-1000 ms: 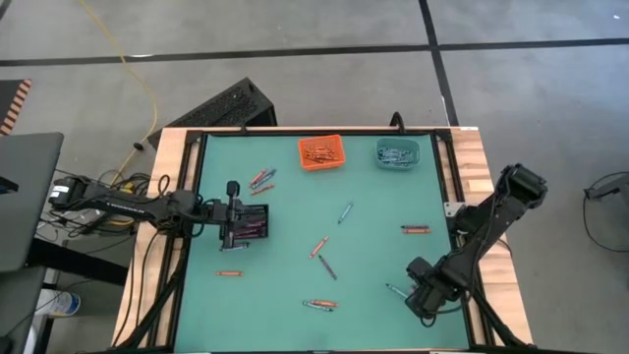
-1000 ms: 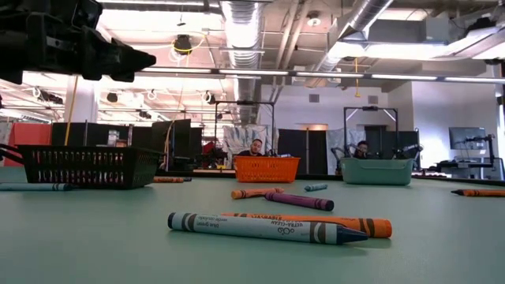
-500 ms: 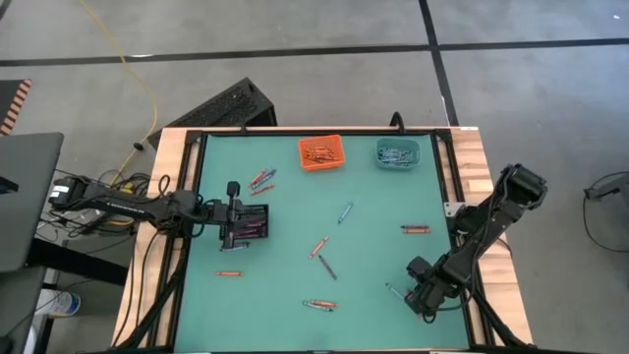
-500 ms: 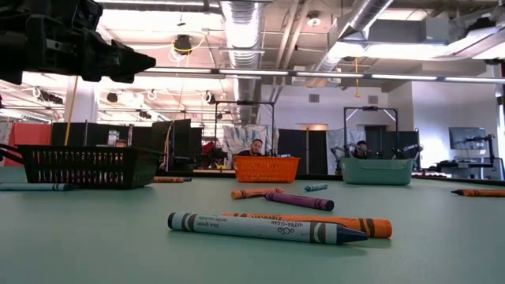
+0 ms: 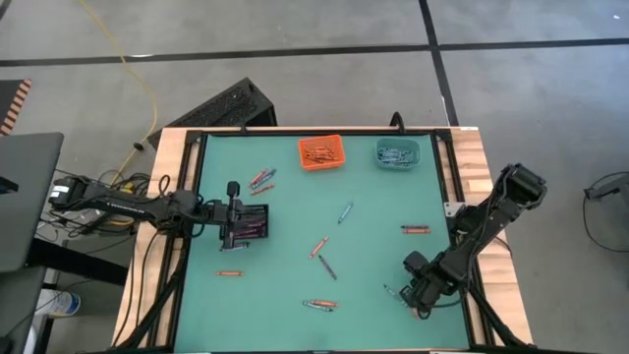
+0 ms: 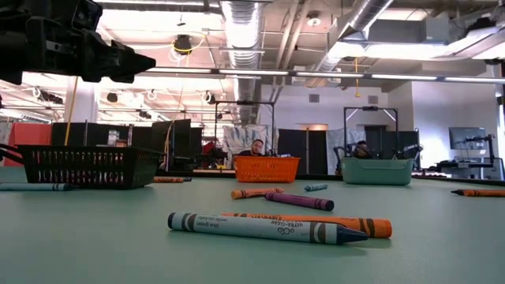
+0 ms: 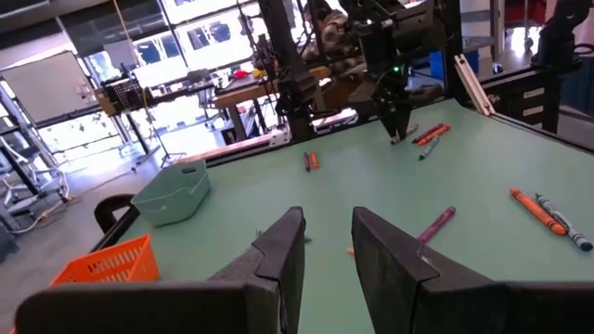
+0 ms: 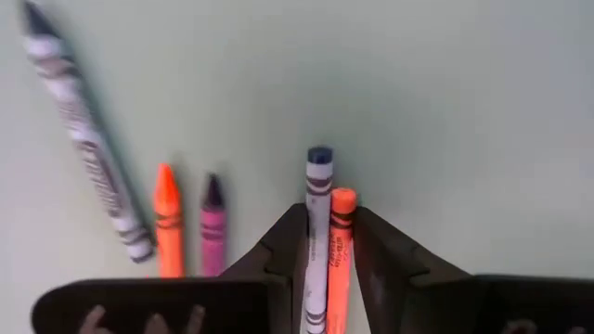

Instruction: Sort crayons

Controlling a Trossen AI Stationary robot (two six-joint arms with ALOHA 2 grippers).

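high view: the right gripper sits low over crayons near the mat's right edge. right wrist view: its fingers pinch a blue crayon and an orange crayon together. left wrist view: the left gripper hangs slightly parted, empty.

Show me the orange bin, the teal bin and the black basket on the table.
orange bin (image 5: 320, 152), high view, on the crayons heaped inside it.
teal bin (image 5: 397, 153), high view, middle of the bin.
black basket (image 6: 87, 166), low view, on its mesh front wall.
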